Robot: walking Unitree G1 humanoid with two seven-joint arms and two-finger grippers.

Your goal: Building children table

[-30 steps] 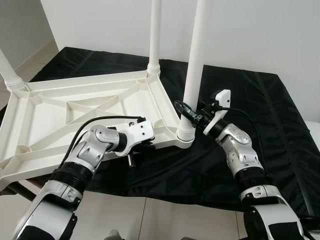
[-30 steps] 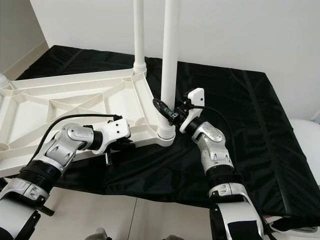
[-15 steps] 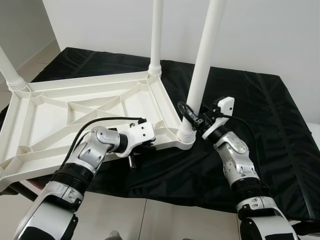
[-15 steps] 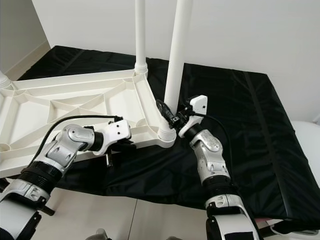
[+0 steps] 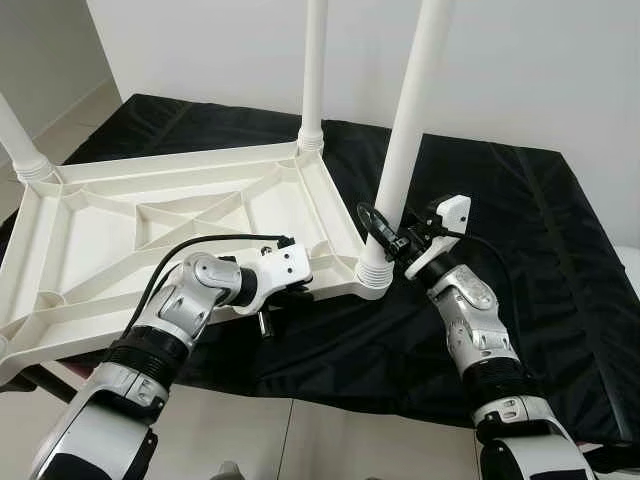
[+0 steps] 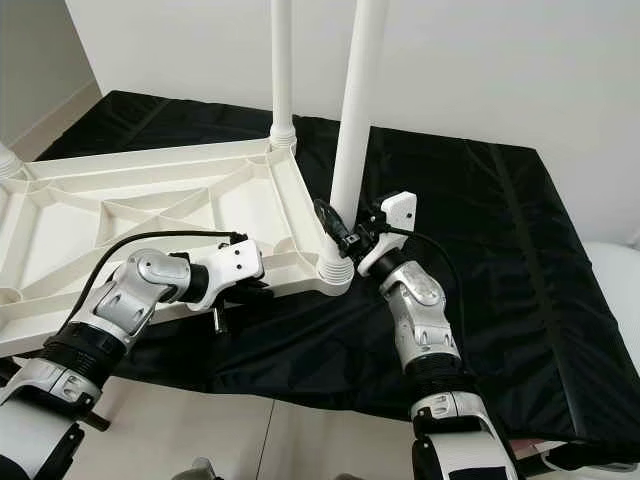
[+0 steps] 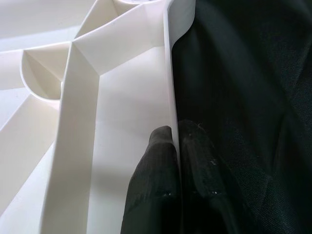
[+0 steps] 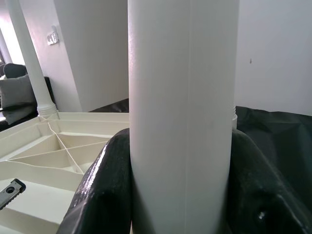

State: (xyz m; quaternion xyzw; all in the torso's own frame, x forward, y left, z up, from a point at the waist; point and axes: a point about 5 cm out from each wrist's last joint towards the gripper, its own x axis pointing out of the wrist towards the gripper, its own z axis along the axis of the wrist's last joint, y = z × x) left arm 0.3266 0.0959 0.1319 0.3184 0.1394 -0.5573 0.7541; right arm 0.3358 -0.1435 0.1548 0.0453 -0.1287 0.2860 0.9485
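While the upturned white tabletop [image 5: 180, 215] lies on a black cloth [image 5: 520, 230], the left eye view shows the right gripper [image 5: 385, 240] clamped on the near right leg [image 5: 405, 140] just above its socket, and the left gripper [image 5: 285, 295] pinching the tabletop's near rim. Two more legs stand in the far right and far left corners.

In the right eye view, the held leg leans a little to the right, so it is probably not fully seated. A pale wall [image 6: 520, 60] stands behind and light floor tiles run along the near edge.

The left wrist view has one black finger [image 7: 153, 180] inside the thin rim and one outside, pressed together on it.

In the right wrist view, both fingers [image 8: 105, 190] wrap the smooth round leg.

The plastic looks light, stiff and rather slippery; a low hold near the socket should give the best control.
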